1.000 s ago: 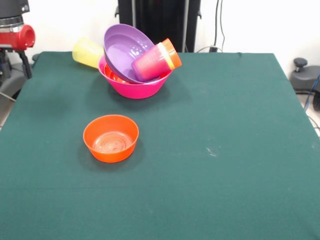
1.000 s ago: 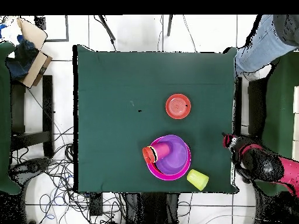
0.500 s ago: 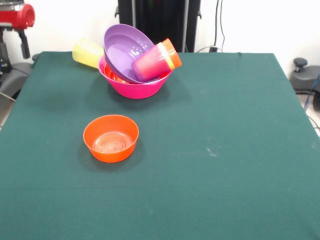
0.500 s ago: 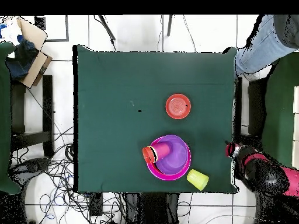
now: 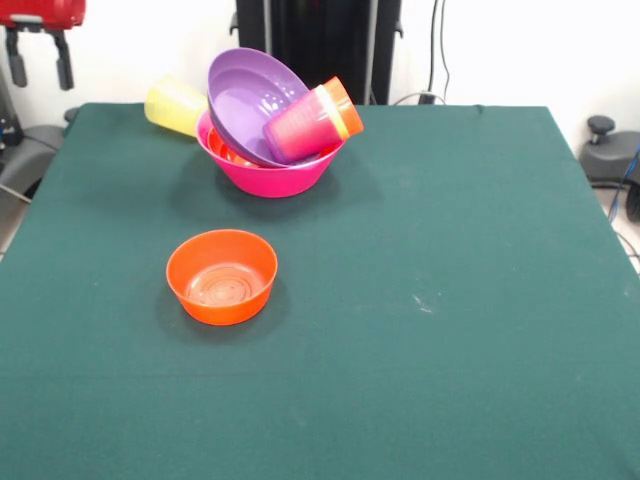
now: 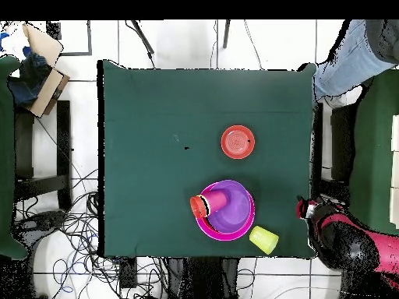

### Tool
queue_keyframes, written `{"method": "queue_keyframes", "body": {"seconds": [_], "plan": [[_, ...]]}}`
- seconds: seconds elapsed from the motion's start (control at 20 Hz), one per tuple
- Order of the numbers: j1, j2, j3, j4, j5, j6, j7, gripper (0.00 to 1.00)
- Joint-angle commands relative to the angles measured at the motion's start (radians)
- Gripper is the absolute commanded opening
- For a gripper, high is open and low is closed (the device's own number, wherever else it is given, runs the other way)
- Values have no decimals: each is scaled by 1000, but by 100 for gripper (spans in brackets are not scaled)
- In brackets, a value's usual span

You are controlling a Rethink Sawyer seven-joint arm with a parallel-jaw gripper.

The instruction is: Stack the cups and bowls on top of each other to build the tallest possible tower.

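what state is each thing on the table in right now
pink bowl: upright, holds the pile
purple bowl: tilted inside the pink bowl
nested cups: on their side in the purple bowl
yellow cup: lying beside the pink bowl
orange bowl: upright, empty, alone
tool: open, off the table

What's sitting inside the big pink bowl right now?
The big glossy pink plastic bowl holds a wide purple plastic bowl tilted on edge, with nested tapered cups lying sideways in it. An orange rim peeks out beneath; whatever else lies under is covered.

Tower (image 5: 270, 150): the pink bowl (image 5: 270, 178) held a tilted purple bowl (image 5: 250, 100) and sideways nested cups (image 5: 315, 120); 1 small orange bowl (image 5: 221, 276) sat apart, upright.
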Motion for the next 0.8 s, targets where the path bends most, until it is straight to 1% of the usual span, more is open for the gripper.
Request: {"method": "queue_keyframes", "body": {"seconds": [0.05, 0.25, 0.55, 0.8], "plan": [[83, -6, -71, 126, -107, -79, 34, 100], [116, 4, -118, 131, -125, -117, 64, 100], [148, 0, -165, 149, -119, -150, 74, 100], [183, 36, -238, 143, -146, -205, 98, 100]]}}
